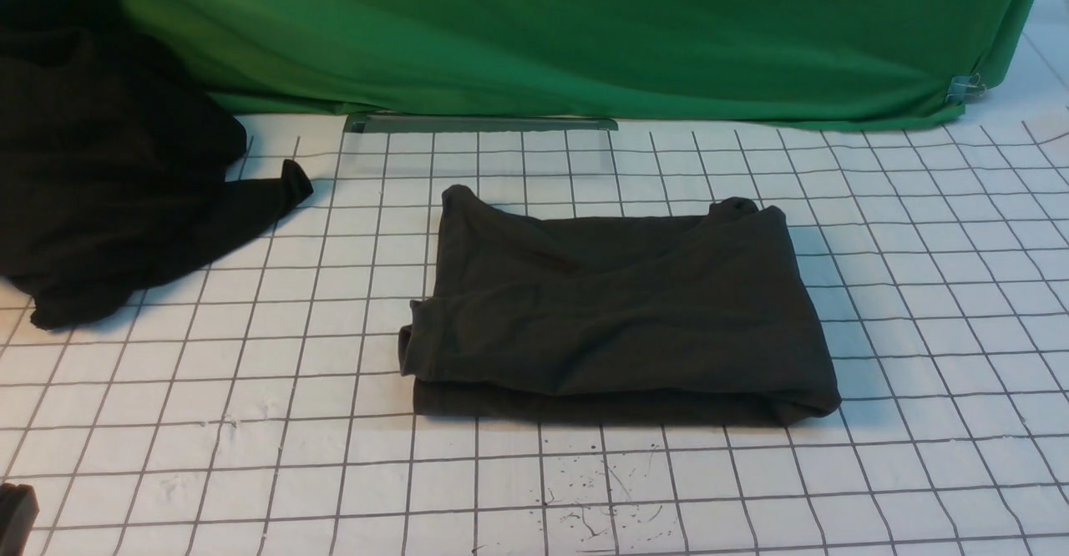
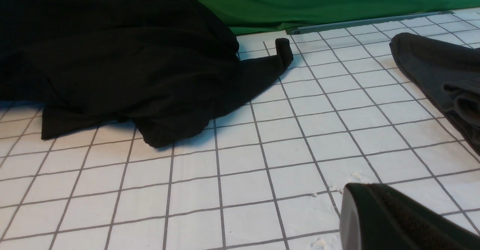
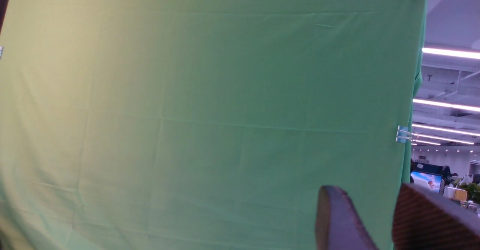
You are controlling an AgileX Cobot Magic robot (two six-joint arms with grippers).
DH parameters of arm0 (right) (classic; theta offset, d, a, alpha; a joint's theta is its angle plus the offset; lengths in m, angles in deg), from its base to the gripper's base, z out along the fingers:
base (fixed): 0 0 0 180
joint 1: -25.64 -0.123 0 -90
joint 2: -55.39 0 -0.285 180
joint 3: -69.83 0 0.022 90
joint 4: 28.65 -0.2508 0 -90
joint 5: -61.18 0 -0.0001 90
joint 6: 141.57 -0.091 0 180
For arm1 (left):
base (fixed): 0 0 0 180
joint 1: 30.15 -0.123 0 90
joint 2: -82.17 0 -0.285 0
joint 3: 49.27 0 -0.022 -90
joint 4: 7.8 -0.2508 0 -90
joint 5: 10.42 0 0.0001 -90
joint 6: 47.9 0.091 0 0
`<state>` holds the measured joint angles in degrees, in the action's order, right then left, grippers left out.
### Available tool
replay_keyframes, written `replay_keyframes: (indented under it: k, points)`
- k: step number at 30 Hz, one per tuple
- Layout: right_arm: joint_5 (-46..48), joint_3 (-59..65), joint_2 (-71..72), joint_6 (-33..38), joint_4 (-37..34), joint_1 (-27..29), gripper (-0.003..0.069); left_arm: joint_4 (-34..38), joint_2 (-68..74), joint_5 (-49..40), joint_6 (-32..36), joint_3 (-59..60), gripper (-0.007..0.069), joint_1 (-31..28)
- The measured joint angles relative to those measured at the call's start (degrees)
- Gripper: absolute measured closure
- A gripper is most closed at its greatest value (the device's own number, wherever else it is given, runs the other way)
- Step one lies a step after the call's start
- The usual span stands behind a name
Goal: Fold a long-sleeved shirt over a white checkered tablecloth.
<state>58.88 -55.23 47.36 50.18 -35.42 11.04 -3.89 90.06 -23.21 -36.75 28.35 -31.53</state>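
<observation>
One folded long-sleeved shirt (image 1: 618,314), one white checkered tablecloth (image 1: 250,389)

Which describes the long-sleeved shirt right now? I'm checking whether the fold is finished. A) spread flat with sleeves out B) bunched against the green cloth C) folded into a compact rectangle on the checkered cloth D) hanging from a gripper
C: the long-sleeved shirt lies as a layered rectangle on the white checkered tablecloth, nothing gripping it.

Shirt (image 1: 614,314) lies folded flat at the middle of the tablecloth (image 1: 919,289). Off to its left, well apart, a heap of cloth (image 1: 108,155) sits on the tablecloth's far left edge. Behind both, a backdrop cloth (image 1: 585,30) hangs along the far side, a bar (image 1: 480,123) at its foot.
</observation>
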Motion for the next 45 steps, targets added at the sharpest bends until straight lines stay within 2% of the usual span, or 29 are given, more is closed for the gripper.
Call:
replay_keyframes:
  k: [7,16,22,28,33,45]
  points:
    - [0.0,0.0,0.0,0.0,0.0,0.0,0.0419,0.0,0.0,0.0,0.0,0.0,0.0622,0.0]
    - [2.31,0.0,0.34,3.56,0.0,1.1,0.042,0.0,-0.01,0.0,0.0,0.0,0.0622,0.0]
    - [10.14,3.94,0.24,5.14,0.16,9.77,0.042,0.0,-0.01,0.0,0.0,0.0,0.0622,0.0]
    - [11.55,19.77,0.16,4.98,0.41,16.15,0.0418,0.03,-0.01,0.0,0.0,0.0,0.0622,-0.04]
    - [16.75,22.7,0.16,2.25,0.67,16.17,0.0418,0.03,-0.06,0.0,0.0,0.0,0.0622,-0.1]
    - [16.93,22.7,0.16,1.98,0.75,15.85,0.0418,0.03,-0.13,-0.06,0.06,0.0,0.0622,-0.1]
